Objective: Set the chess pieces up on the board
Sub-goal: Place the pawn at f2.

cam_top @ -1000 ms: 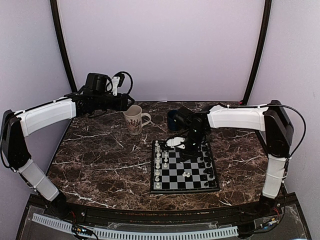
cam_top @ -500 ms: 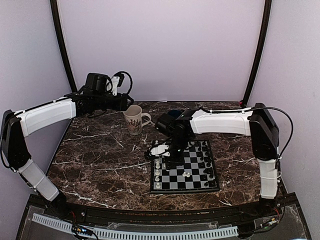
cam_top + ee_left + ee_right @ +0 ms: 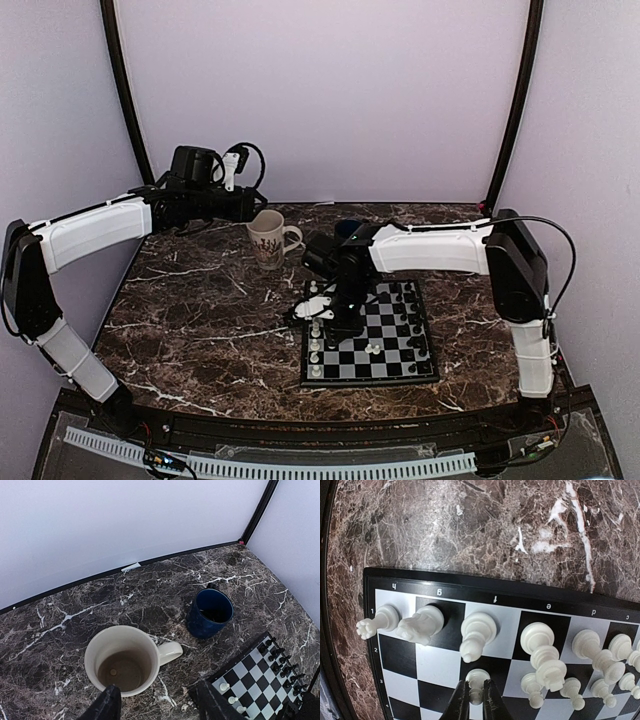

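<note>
Right gripper (image 3: 476, 692) low over the left side of the board (image 3: 390, 345), jaws clamped on a white pawn (image 3: 476, 679). Pawn upright, over the second-row square of the f file, just in front of the white bishop (image 3: 477, 632). Pawn's contact with the square: cannot tell.

Board flat on the marble table (image 3: 200, 310), right of centre, toward the near edge. White back row along the board's left edge: rook (image 3: 376, 622) on h, knight (image 3: 421, 624) on g, further white pieces (image 3: 537, 636) beyond the bishop. Black pieces (image 3: 415, 320) lined along the right edge. Two loose white pieces (image 3: 372, 349) mid-board.

Left gripper (image 3: 156, 692) high at back left, jaws apart, nothing between. Cream mug (image 3: 125, 657) directly below, upright, a small pale object in its bottom. Blue mug (image 3: 210, 611) near, between the cream mug and the board's far corner.
</note>
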